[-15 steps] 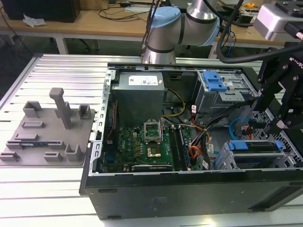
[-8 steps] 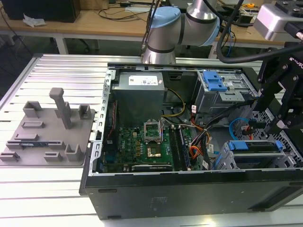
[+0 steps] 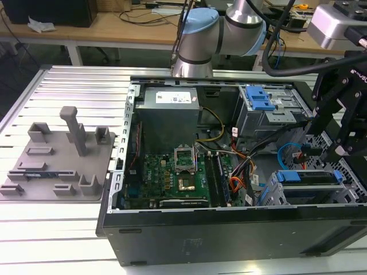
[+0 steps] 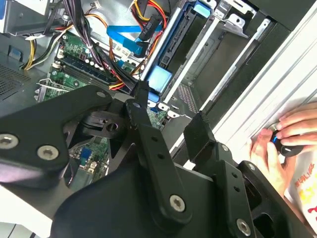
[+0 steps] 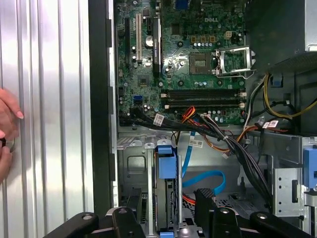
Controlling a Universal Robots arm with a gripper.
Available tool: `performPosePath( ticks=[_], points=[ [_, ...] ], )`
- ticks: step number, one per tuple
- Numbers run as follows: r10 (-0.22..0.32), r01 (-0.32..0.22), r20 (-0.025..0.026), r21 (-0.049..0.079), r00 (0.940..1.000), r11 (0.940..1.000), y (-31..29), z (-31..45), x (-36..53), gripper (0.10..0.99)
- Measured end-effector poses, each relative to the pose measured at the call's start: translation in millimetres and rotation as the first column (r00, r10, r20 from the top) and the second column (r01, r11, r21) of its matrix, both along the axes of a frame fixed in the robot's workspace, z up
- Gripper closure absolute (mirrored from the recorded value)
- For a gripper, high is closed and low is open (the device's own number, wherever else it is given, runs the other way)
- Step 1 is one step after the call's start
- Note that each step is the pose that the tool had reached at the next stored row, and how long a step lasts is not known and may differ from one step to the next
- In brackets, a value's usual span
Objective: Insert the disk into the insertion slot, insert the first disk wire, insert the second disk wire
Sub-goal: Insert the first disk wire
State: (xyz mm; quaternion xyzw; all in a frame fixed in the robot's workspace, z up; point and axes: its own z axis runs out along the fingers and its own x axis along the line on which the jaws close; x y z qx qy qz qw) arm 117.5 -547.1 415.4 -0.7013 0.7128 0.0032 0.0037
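End effector [image 4: 170,104] spread, empty, nr disk [image 4: 159,79].

- Exterior view: you're looking from high up, steeply down on the open case [image 3: 229,229] lying on the slatted table [image 3: 63,223]. Nearly the whole case is in frame, with the arm [image 3: 198,40] on its far side.
- First wrist view: you look straight down into the case from fairly near. The board [image 5: 198,64] lies ahead and the gripper [image 5: 163,210] is in the foreground.
- Second wrist view: you're closer and tilted, looking past the gripper, across the disk [image 4: 159,79], to the board.
- All three views share the board and the blue cable [image 5: 205,174]. Both wrist views also catch a hand [image 5: 6,129] beside the case.
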Motion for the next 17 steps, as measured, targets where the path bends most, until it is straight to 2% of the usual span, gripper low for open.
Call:
performPosePath(
  ticks=[1, 2, 3, 4, 5, 8, 11, 14, 16, 17],
  points=[
    [0.000, 0.000, 0.0000, 0.000, 1.0000, 1.0000, 0.0, 0.0, 0.0, 0.525],
    [0.000, 0.000, 0.0000, -0.005, 1.0000, 1.0000, 3.3, -0.1, 0.0, 0.525],
    [0.000, 0.000, -0.0001, -0.020, 1.0000, 0.9998, 11.4, 0.0, 0.0, 0.525],
    [0.000, 0.000, -0.0001, -0.038, 1.0000, 0.9993, 24.3, 0.0, 0.0, 0.525],
    [0.000, 0.000, -0.0001, -0.044, 1.0000, 0.9991, 31.5, 0.0, 0.0, 0.525],
    [0.000, 0.000, 0.0000, -0.047, 1.0000, 0.9989, 44.2, 0.0, 0.0, 0.525],
    [0.000, 0.000, -0.0001, -0.047, 1.0000, 0.9989, 55.2, 0.0, 0.1, 0.525],
    [0.000, 0.000, 0.0000, -0.046, 1.0000, 0.9989, 62.7, 0.0, 0.2, 0.525],
    [0.000, 0.000, 0.0000, -0.049, 1.0000, 0.9988, 62.8, 0.0, 0.2, 0.525],
    [0.000, 0.000, 0.0000, -0.057, 1.0000, 0.9984, 62.9, 0.0, 0.2, 0.525]
  ],
)
